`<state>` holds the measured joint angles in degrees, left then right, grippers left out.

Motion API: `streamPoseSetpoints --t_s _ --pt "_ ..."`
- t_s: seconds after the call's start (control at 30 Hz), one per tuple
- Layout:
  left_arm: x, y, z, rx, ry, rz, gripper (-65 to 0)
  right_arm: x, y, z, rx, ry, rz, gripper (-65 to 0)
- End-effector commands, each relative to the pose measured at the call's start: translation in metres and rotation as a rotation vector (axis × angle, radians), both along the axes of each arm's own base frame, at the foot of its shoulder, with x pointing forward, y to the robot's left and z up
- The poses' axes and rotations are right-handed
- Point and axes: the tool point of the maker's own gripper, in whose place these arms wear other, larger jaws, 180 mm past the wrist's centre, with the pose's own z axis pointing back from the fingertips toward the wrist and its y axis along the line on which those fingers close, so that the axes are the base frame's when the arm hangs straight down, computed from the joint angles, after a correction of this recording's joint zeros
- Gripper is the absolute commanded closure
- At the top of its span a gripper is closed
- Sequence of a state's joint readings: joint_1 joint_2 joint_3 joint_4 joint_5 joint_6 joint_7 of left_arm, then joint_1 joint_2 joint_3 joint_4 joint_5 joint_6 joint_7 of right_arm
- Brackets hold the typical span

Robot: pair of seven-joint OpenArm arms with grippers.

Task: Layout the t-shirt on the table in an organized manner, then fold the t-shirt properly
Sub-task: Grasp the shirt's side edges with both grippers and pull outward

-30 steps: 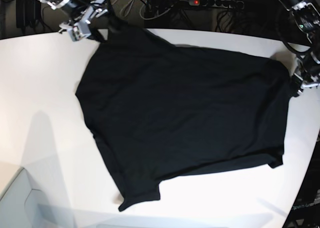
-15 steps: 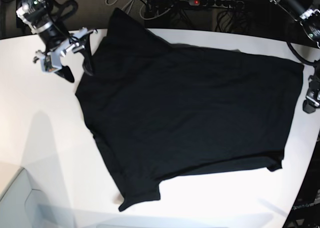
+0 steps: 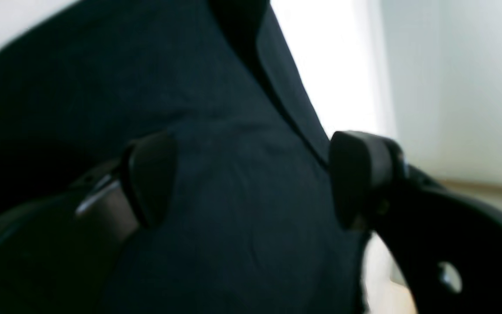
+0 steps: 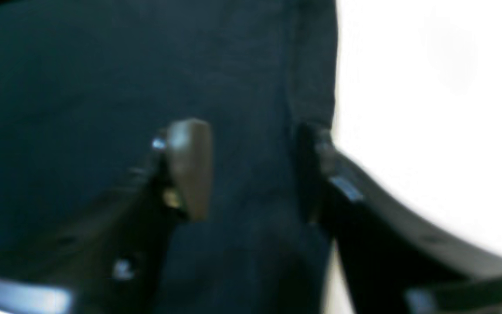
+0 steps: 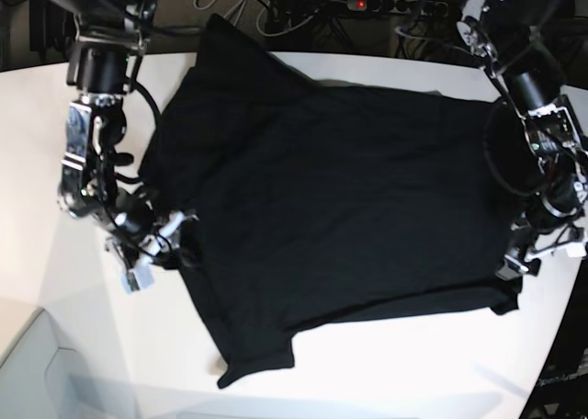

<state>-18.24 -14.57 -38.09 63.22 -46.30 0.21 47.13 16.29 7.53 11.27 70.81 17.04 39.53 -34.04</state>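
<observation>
The base view is showing the whole black t-shirt (image 5: 340, 208) lying spread across the white tabletop (image 5: 55, 116); the wrist views are showing only cloth edges. The left gripper (image 3: 251, 183) is gaping wide, shirt hem beneath it. The right gripper (image 4: 255, 170) is standing part-open astride the shirt's side edge, gripping nothing.

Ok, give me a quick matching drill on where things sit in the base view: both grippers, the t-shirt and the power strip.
Things:
1 left gripper
2 right gripper
3 t-shirt
4 power strip

Places:
A spread across the table's middle
B behind the table's far edge
C at the shirt's right-hand edge
D at the shirt's left-hand edge

Pairs: 1-C, 2-D, 3-A, 4-B
</observation>
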Motion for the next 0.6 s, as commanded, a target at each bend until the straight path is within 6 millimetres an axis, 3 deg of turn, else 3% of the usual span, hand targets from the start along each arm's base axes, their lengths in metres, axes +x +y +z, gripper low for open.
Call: streamPoseSetpoints --t_s 0.0,0.13,0.27,0.57 --pt "0.015 0.006 0.022 0.04 -0.059 0.008 -52.7 0.019 -0.005 0.019 0.02 -0.065 -0.005 -21.9" --pt "0.038 -0.004 0.023 0.158 -0.074 -0.002 -52.7 0.038 -0.007 0.008 0.075 -0.07 -0.02 -19.8" --pt "0.053 -0.007 0.02 0.239 -0.062 -0.01 -52.7 0.038 -0.017 -0.009 0.111 -0.061 -0.054 -21.7" --pt "0.064 0.003 0.003 0.294 -0.01 0.023 -52.7 0.044 -0.044 -0.03 0.148 -0.075 -0.246 -26.5"
